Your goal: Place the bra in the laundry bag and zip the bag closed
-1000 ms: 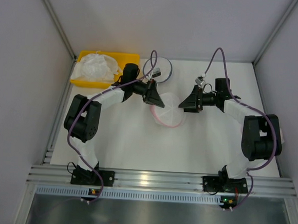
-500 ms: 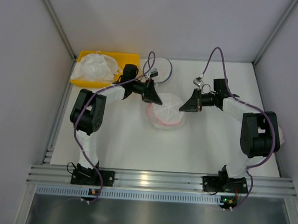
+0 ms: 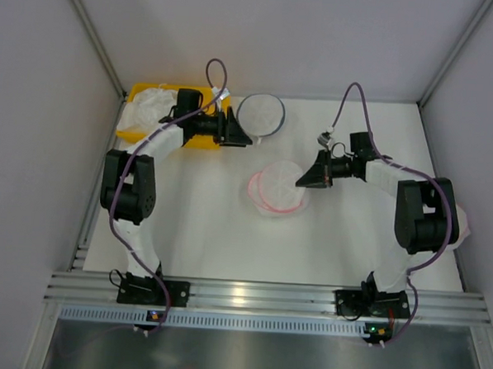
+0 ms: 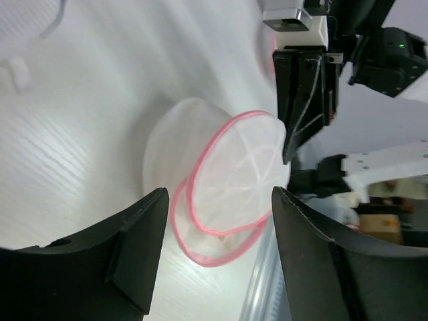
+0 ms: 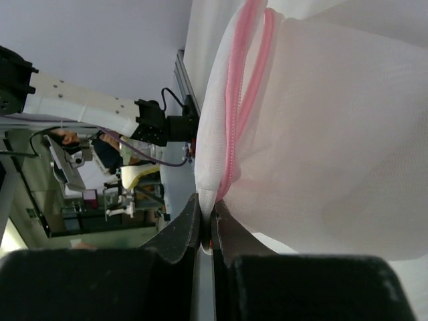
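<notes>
Withdrawn from the laundry bag [image 3: 278, 186], now pinched at its pink rim only by the closed right gripper [image 3: 305, 179], the left gripper [image 3: 239, 134] is carried, spread empty, toward the bra [image 3: 151, 109] in the far yellow bin [image 3: 133, 134]. Held singly, the mouth could sag shut.

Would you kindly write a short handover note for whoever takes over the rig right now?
Left hand: open and empty, beside the yellow bin.
Right hand: shut on the pink rim of the laundry bag, mid-table.
Bra: lying in the yellow bin, not grasped.
Done: the bag looks unzipped, its two pink rims apart.
Left: pick up the bra, put it in the bag, zip it shut.
</notes>
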